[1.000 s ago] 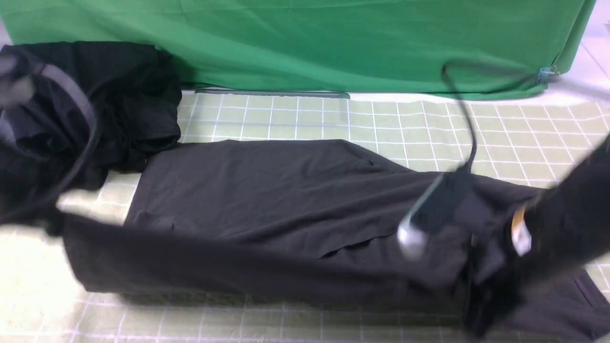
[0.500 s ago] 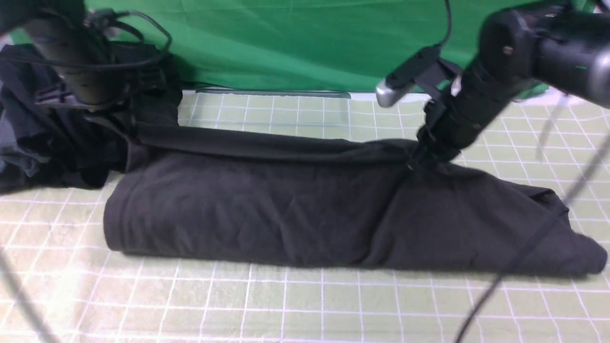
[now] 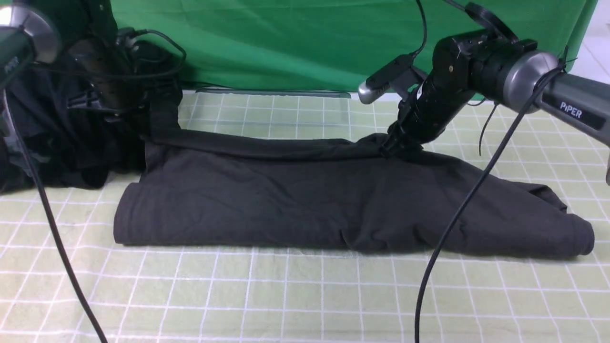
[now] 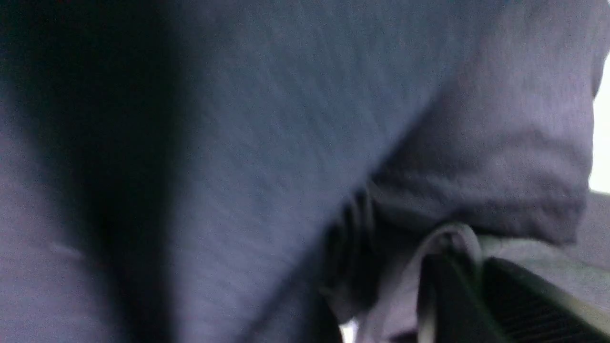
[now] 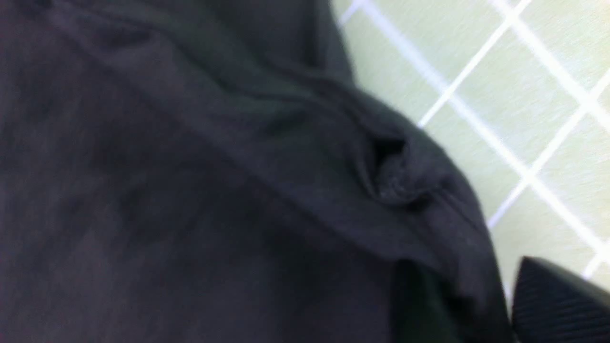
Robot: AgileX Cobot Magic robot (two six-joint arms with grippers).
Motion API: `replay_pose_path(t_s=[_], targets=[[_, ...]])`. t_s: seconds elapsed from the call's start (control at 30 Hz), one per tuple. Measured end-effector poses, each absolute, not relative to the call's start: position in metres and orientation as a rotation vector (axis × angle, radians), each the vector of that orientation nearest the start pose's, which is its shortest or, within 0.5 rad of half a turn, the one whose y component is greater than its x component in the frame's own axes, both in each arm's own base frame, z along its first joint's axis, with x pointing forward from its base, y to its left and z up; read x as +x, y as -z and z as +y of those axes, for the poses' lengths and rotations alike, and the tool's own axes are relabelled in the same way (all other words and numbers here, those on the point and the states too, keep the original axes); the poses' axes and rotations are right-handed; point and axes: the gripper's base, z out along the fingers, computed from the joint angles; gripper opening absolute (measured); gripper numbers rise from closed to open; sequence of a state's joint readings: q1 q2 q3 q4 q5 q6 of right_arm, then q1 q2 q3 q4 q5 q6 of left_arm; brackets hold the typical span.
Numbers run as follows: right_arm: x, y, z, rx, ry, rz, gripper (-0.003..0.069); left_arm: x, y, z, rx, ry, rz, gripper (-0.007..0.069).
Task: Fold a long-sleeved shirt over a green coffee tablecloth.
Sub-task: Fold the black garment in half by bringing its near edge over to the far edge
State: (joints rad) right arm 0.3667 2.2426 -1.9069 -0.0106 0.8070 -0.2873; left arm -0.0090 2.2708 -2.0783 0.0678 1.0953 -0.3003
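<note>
Draping limp and light, the long-sleeved shirt [image 3: 286, 200] wants pinching at its far fold. Right gripper [image 3: 388, 148] seems parted around that fold. Whether the left gripper [image 4: 469, 259] grips, I cannot tell.

The black jointed right arm [image 3: 431, 112] slants steeply down; the black two-finger right end effector [image 3: 387, 146] stands parted. The black left end effector [image 4: 476, 262] points down, its gap unclear.

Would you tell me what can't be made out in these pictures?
Left gripper: in the front view its tips vanish against the dark garment bundle; the left wrist view is blurred, cloth covering the fingers.
Right gripper: front view, tips buried in a fold of the long-sleeved shirt; right wrist view's edge cuts the fingers.
Neither grip can be judged.
</note>
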Motion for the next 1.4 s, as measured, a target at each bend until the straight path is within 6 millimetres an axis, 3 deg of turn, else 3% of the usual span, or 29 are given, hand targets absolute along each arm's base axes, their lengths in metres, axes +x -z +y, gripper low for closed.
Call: replay_pose_path(t_s=[0.03, 0.07, 0.1, 0.13, 0.17, 0.27, 0.33, 0.37, 0.4, 0.47, 0.53, 0.6, 0.67, 0.87, 0.97, 1.1, 1.27, 1.4], targets=[[0.466, -0.209, 0.178, -0.827, -0.020, 2.487, 0.0367, 0.496, -0.227, 0.004, -0.369, -0.052, 2.728, 0.0200], [0.466, -0.210, 0.178, -0.825, -0.019, 2.488, 0.0374, 0.497, -0.228, 0.005, -0.364, -0.076, 2.722, 0.0215], [0.463, -0.224, 0.176, -0.808, -0.023, 2.498, 0.0408, 0.497, -0.235, 0.010, -0.351, -0.130, 2.701, 0.0277], [0.462, -0.226, 0.176, -0.806, -0.023, 2.499, 0.0411, 0.496, -0.236, 0.010, -0.349, -0.137, 2.700, 0.0277], [0.458, -0.245, 0.174, -0.794, -0.023, 2.499, 0.0416, 0.496, -0.246, 0.013, -0.338, -0.191, 2.676, 0.0332], [0.446, -0.278, 0.169, -0.764, -0.028, 2.498, 0.0353, 0.494, -0.270, 0.015, -0.344, -0.205, 2.647, 0.0383], [0.436, -0.296, 0.165, -0.768, -0.026, 2.513, 0.0255, 0.489, -0.286, 0.010, -0.310, -0.110, 2.648, 0.0363], [0.430, -0.304, 0.162, -0.778, -0.023, 2.528, 0.0185, 0.486, -0.293, 0.001, -0.266, 0.010, 2.657, 0.0318], [0.421, -0.313, 0.158, -0.786, -0.020, 2.555, 0.0095, 0.483, -0.299, -0.014, -0.188, 0.161, 2.666, 0.0224], [0.416, -0.320, 0.155, -0.785, -0.021, 2.566, 0.0050, 0.481, -0.300, -0.028, -0.127, 0.249, 2.671, 0.0153], [0.407, -0.327, 0.151, -0.785, -0.024, 2.575, 0.0016, 0.477, -0.296, -0.061, -0.004, 0.349, 2.689, 0.0050], [0.402, -0.329, 0.149, -0.788, -0.023, 2.585, 0.0006, 0.472, -0.286, -0.089, 0.086, 0.381, 2.721, 0.0017], [0.393, -0.326, 0.144, -0.793, -0.020, 2.614, 0.0001, 0.462, -0.261, -0.136, 0.242, 0.386, 2.796, 0.0000], [0.390, -0.323, 0.143, -0.797, -0.022, 2.629, 0.0001, 0.456, -0.212, -0.197, 0.446, 0.317, 2.833, -0.0003], [0.390, -0.324, 0.143, -0.792, -0.023, 2.628, 0.0001, 0.458, -0.192, -0.207, 0.487, 0.242, 2.822, -0.0003], [0.388, -0.327, 0.142, -0.783, -0.026, 2.622, 0.0001, 0.471, -0.170, -0.203, 0.428, 0.165, 2.789, -0.0003], [0.386, -0.331, 0.144, -0.758, -0.073, 2.622, 0.0001, 0.489, -0.168, -0.194, 0.353, 0.179, 2.654, -0.0003], [0.381, -0.337, 0.146, -0.736, -0.134, 2.617, 0.0002, 0.514, -0.180, -0.176, 0.235, 0.183, 2.474, -0.0003]])
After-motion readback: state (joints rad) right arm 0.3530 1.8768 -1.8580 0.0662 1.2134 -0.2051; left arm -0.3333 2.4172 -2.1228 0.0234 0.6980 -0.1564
